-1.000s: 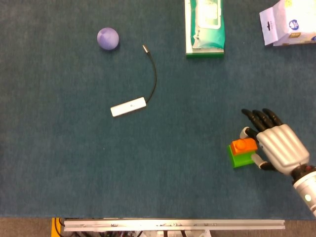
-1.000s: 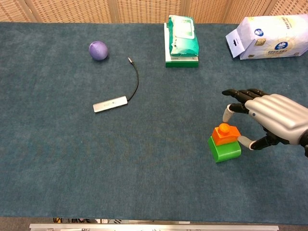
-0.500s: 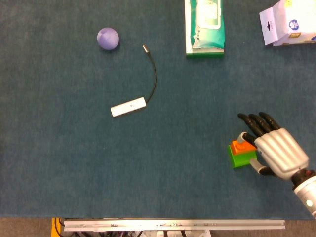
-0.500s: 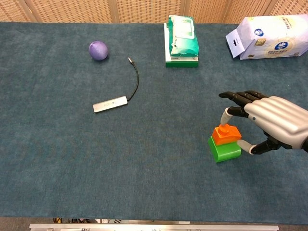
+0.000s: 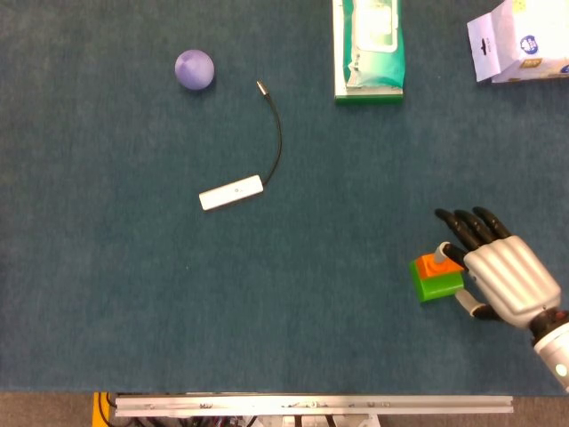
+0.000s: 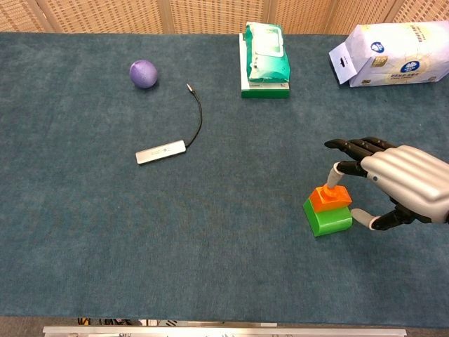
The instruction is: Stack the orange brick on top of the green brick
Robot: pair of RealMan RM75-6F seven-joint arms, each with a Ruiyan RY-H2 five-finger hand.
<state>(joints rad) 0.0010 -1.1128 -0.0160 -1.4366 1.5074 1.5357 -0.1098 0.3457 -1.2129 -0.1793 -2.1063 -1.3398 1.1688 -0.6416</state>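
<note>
Two plastic bricks sit stacked near the right front of the dark blue-green carpeted worktop [image 6: 224, 246]: the small orange brick [image 6: 332, 197] rests on top of the larger bright green brick [image 6: 326, 217], a little askew on it. The right hand [image 6: 403, 181], silver-backed with black fingers [image 6: 351, 146], is just beside the stack on its right. In the chest view one pale-tipped finger reaches down to the top of the orange brick and appears to touch it, while the thumb lies close to the green brick's right side; whether either truly presses is hard to make out. The other fingers are spread and extended above the stack, grasping nothing. In the head view the hand [image 5: 502, 271] covers part of the orange brick [image 5: 436, 264], but most of it still shows above the green brick [image 5: 436, 283], and the wrist is cut off by the frame edge.

The left hand appears in neither view.

Further back lie a round purple ball [image 6: 143, 73], a flat white adapter with a curved black cable [image 6: 161, 152], a green-and-white pack of wet wipes [image 6: 265, 60] and a white paper bag with blue print [image 6: 393, 53], the last cut off at the right edge.
</note>
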